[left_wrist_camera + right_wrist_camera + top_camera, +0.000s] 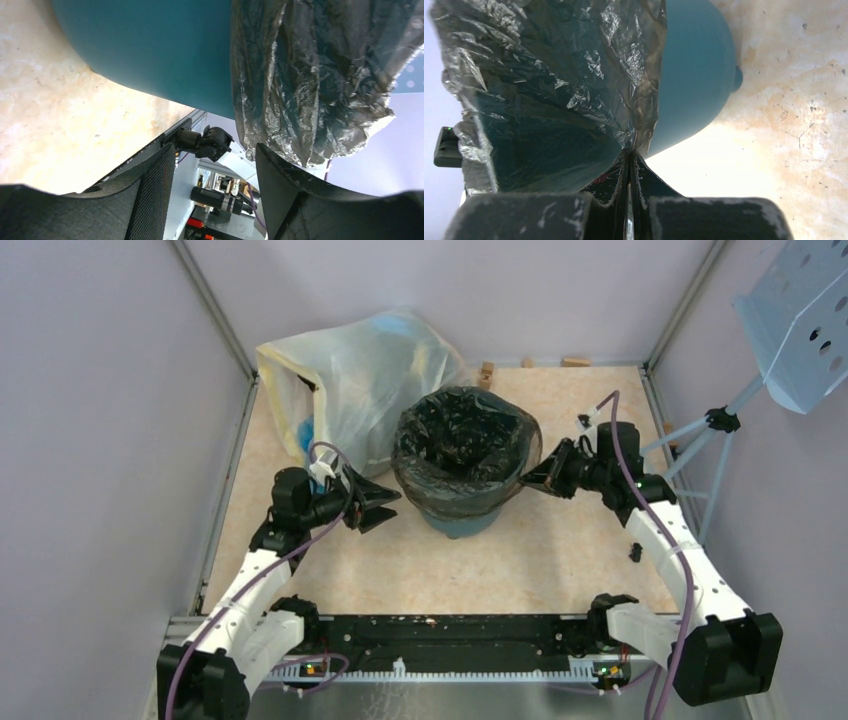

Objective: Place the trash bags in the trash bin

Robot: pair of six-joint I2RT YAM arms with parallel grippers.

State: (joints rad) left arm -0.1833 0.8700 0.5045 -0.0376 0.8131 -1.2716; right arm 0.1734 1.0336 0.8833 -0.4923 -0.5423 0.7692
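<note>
The teal-blue trash bin (463, 521) stands mid-table with a glossy black trash bag (462, 440) lining it and folded down over its rim. My left gripper (383, 506) is open and empty just left of the bin; its wrist view shows the bin wall (150, 50) and the bag's hanging edge (320, 75) above the spread fingers (150, 195). My right gripper (526, 481) is at the bin's right side, shut on the bag's edge (644, 125), with the bin wall (694, 75) beside it.
A large translucent whitish-yellow bag (350, 390) with blue contents stands behind and left of the bin, close to my left arm. Small wooden blocks (487, 371) lie by the back wall. A light-blue perforated stand (800, 320) is in front of the right wall.
</note>
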